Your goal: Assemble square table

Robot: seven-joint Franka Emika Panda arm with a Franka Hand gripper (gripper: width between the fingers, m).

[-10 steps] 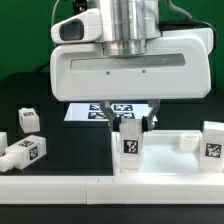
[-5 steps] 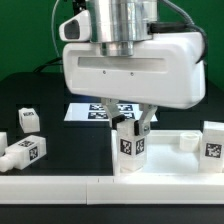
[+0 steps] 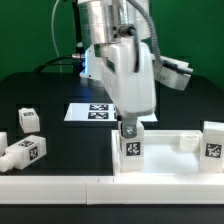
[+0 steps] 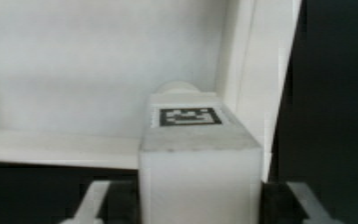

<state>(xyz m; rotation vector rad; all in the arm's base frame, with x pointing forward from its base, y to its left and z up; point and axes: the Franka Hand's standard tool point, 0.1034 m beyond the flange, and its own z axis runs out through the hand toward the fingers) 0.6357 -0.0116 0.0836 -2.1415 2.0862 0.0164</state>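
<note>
My gripper (image 3: 131, 128) is turned edge-on to the exterior view and is shut on the top of a stubby white leg (image 3: 131, 148). The leg carries a black-and-white tag and stands upright in the near left corner of the white square panel (image 3: 165, 155). In the wrist view the leg (image 4: 199, 150) fills the space between my fingers (image 4: 105, 203), with the panel's raised rim (image 4: 247, 60) behind it. Another tagged leg (image 3: 213, 141) stands at the panel's right corner. Two loose legs (image 3: 27, 120) (image 3: 25, 152) lie at the exterior view's left.
The marker board (image 3: 95, 111) lies flat on the black table behind the panel. A long white rail (image 3: 60, 186) runs along the front edge. A round corner socket (image 3: 187, 141) rises from the panel between the two standing legs.
My gripper stayed shut on the leg's top and turned about a quarter turn around it, from broadside to edge-on. The leg stays upright in the same corner.
</note>
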